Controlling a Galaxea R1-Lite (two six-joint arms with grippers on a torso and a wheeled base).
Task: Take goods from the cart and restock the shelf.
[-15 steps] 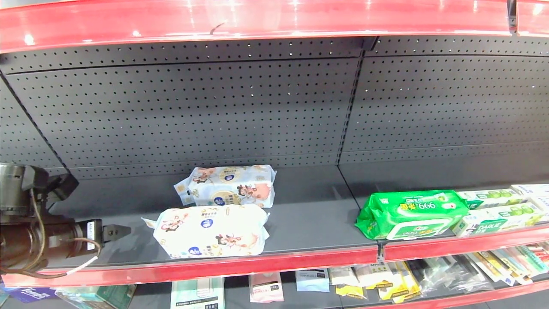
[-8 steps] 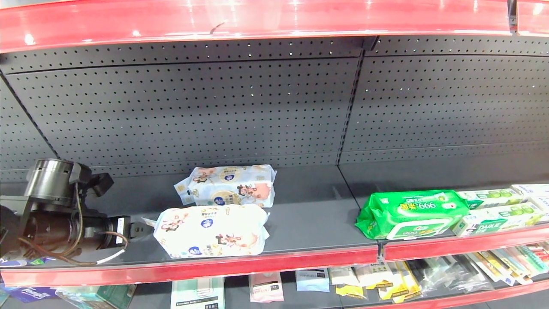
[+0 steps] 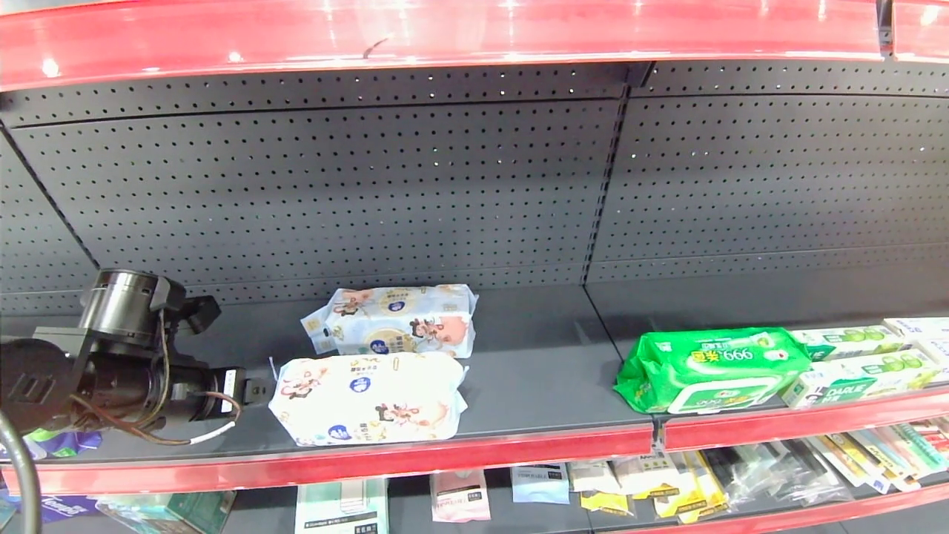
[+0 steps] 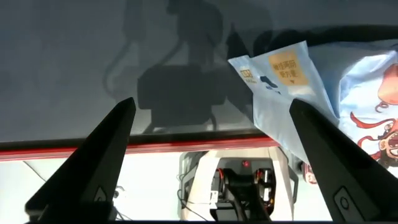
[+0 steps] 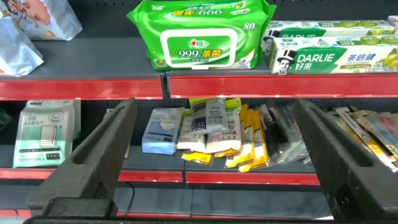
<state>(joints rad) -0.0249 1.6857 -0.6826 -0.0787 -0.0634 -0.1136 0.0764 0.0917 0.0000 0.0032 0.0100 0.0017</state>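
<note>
Since the front tissue pack [image 3: 367, 398] is a film bag of soft paper, I judge it light, squashy and somewhat slick. It should dent under the fingers rather than resist, and nothing in it ought to break.

Position: it lies flat on the shelf [image 3: 534, 371], long side along the red lip [image 3: 371, 460] and close behind it.

Hold: best taken across the padded body, short way, with moderate squeeze. The crimped end flap [image 4: 280, 81] is thin film. I expect it to slide or tear, so I would not use it.

Left pincer [image 3: 254, 387]: spread wide, nothing in it, low over the shelf just beside the pack's left end. The wrist view puts the flap close by one finger [image 4: 317, 143], but contact cannot be told.

Right pincer [image 5: 214, 106]: also spread and empty, out in front of the shelf face.

Surroundings:
- The rear tissue pack [image 3: 397, 320] sits just behind the front one, and I cannot tell whether they touch. It limits any push backward.
- The upper shelf edge [image 3: 445, 30] caps how high a lift can go, and the perforated back panel [image 3: 371, 185] closes the rear.
- The green wipes pack [image 3: 712, 368] and toothpaste boxes [image 3: 860, 363] are in the next bay, well apart — no interference.
- Small sachets [image 5: 211, 127] lie on the lower shelf, below the work.
</note>
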